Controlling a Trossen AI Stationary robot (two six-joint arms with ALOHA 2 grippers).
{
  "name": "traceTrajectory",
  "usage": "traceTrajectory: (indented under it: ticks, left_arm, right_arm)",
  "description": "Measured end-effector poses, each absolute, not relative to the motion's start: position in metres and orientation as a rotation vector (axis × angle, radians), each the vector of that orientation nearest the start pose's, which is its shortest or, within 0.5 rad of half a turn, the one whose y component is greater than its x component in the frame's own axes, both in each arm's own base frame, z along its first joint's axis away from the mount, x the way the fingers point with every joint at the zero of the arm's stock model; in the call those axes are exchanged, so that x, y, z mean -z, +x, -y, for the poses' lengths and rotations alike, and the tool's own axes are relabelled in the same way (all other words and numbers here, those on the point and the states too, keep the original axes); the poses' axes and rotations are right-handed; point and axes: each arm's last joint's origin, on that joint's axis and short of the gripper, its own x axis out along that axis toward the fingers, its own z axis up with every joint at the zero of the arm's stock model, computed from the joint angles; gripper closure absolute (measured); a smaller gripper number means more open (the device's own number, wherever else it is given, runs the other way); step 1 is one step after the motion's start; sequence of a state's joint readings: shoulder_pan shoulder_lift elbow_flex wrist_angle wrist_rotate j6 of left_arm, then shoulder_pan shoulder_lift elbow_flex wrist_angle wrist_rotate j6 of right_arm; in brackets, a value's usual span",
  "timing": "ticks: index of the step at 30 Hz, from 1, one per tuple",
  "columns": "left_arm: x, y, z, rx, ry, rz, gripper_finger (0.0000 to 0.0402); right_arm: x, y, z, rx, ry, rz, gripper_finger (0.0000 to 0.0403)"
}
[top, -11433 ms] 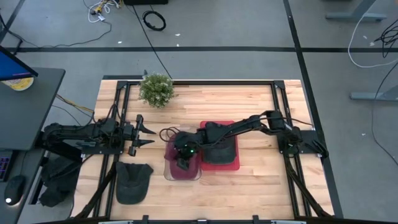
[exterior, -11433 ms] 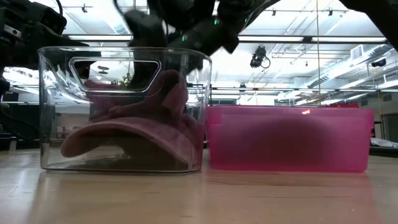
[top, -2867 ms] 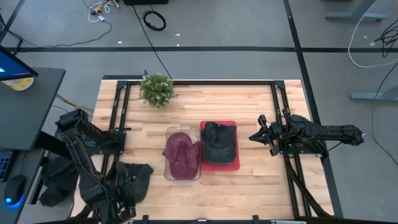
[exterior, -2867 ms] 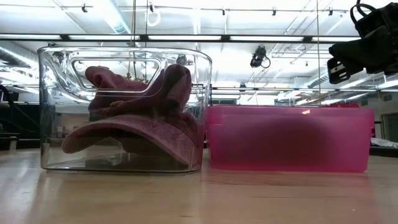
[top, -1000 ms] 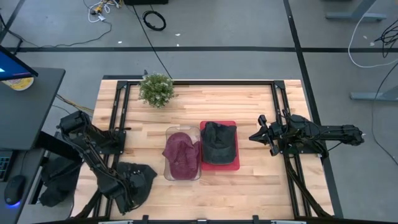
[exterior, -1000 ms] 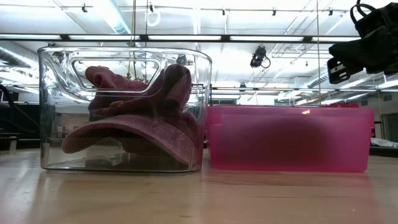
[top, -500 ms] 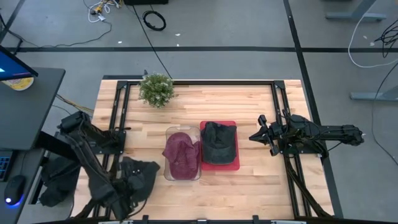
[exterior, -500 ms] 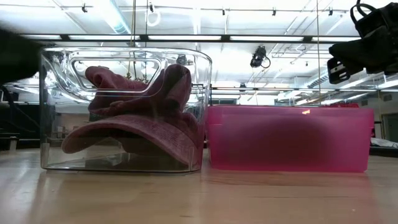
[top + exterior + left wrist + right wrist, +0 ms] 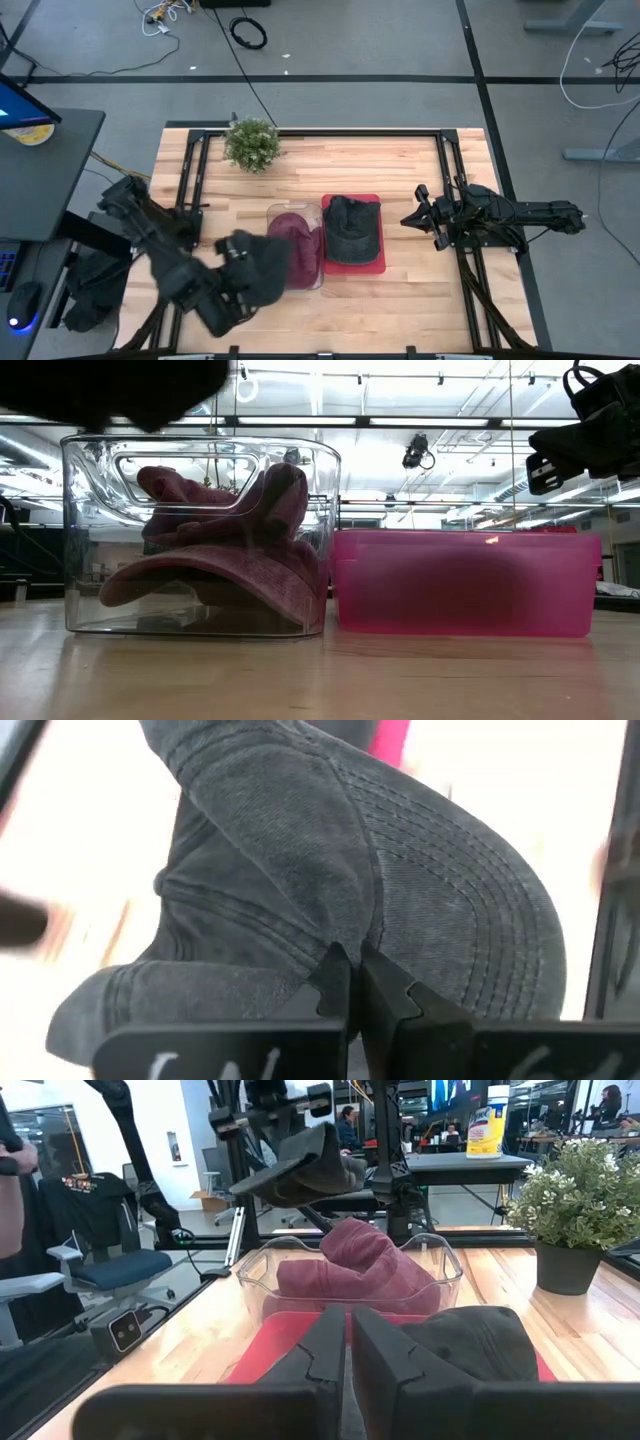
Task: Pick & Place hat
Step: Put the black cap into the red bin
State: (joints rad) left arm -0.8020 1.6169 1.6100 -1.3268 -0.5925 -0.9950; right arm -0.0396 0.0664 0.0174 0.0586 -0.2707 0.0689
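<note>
So my left end effector (image 9: 348, 982) is pressed together and pinching a fold of the dark grey hat (image 9: 350, 870); from the wrist cam you can see both fingers (image 9: 330, 985) clamped right on the fabric near the seam. From above, that hat (image 9: 258, 272) is up off the desk (image 9: 380, 165), hanging just beside the left wall of the clear bin (image 9: 296, 212), which has the maroon hat (image 9: 296, 240) in it. The red bin (image 9: 352, 262) sits touching the clear one on its right, with a black hat (image 9: 352, 228) inside.

Right end effector (image 9: 412, 220) is parked at the right edge of the desk, well apart from the bins, fingers close together and holding nothing as far as I can see.

Hard-to-see stuff: from overhead the left end effector itself is blurred above the hat. In the low cam the carried hat is just a dark smear (image 9: 110, 385) cut off at the top edge above the clear bin. The red bin's wall (image 9: 465, 582) hides whatever's in it from that angle. There's a small potted plant (image 9: 251, 144) at the far left corner of the desk.
</note>
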Motion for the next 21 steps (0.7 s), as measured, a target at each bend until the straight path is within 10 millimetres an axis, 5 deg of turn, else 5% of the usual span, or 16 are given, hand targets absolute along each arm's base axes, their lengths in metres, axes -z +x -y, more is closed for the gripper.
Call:
traceTrajectory:
  ticks: [10, 16, 21]
  left_arm:
    - [-0.342, 0.311, 0.173, -0.182, 0.041, -0.687, 0.0396]
    - [-0.312, 0.368, 0.135, -0.146, 0.039, -0.723, 0.0396]
    - [-0.289, 0.393, 0.108, -0.154, 0.033, -0.767, 0.0396]
  right_arm:
    - [-0.17, 0.1, -0.004, -0.231, 0.067, 0.001, 0.0376]
    - [-0.17, 0.1, -0.004, -0.231, 0.067, 0.002, 0.0376]
    - [-0.17, 0.1, -0.004, -0.231, 0.067, 0.001, 0.0376]
